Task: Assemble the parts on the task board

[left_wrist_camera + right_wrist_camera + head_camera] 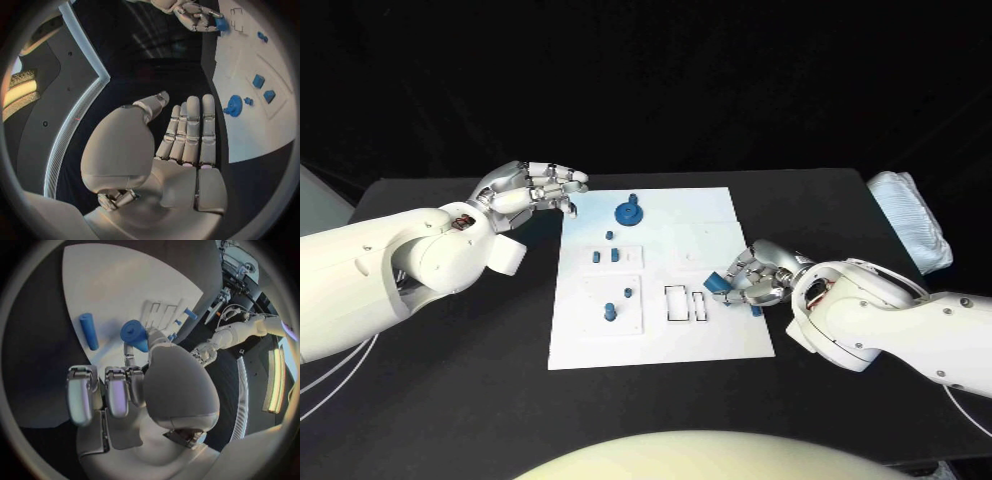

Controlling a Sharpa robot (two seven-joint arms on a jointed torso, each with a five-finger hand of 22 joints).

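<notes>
Writing cannot be read anywhere on the flat white plastic task board (661,330). The right hand (750,276) pinches a small blue round part (724,284) at its edge. The left hand (531,186) hovers empty, fingers apart, over the black desk (444,400).

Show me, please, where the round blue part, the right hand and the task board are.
round blue part (630,212), head view, on its disc top.
right hand (756,277), head view, on its knuckles.
task board (704,215), head view, on bare white surface near its far right corner.
</notes>
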